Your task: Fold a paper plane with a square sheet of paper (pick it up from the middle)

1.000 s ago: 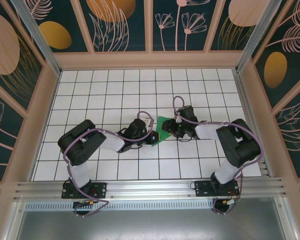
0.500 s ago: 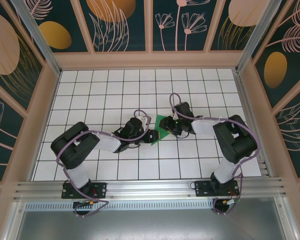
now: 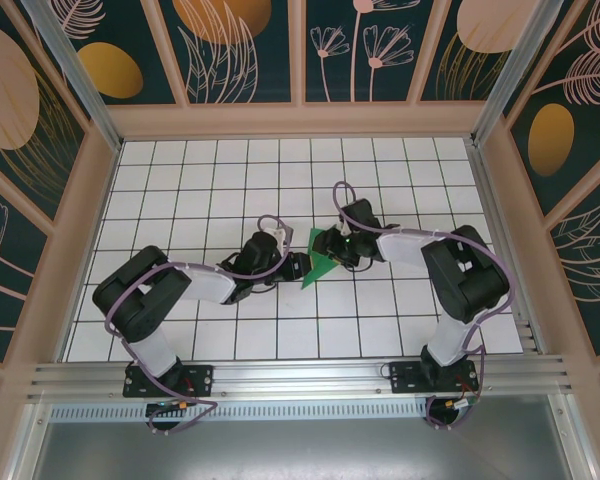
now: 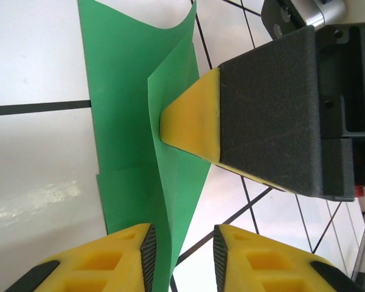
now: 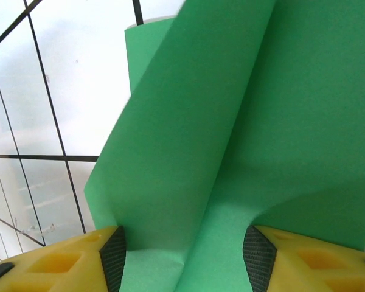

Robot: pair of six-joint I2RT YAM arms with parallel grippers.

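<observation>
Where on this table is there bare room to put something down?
Bare: the far rows of the table along the back wall, and the near tiles between the left arm's base and the right arm's base. Crowded: the centre, where the left gripper and right gripper meet at the green paper.

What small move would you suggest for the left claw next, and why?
Probably close the left claw on the green sheet: a raised edge passes between its open fingers, while the right claw, also open, rests a fingertip on the sheet.

White gridded table (image 3: 180, 180) (black lines) inside dark floral walls (image 3: 240, 50).
</observation>
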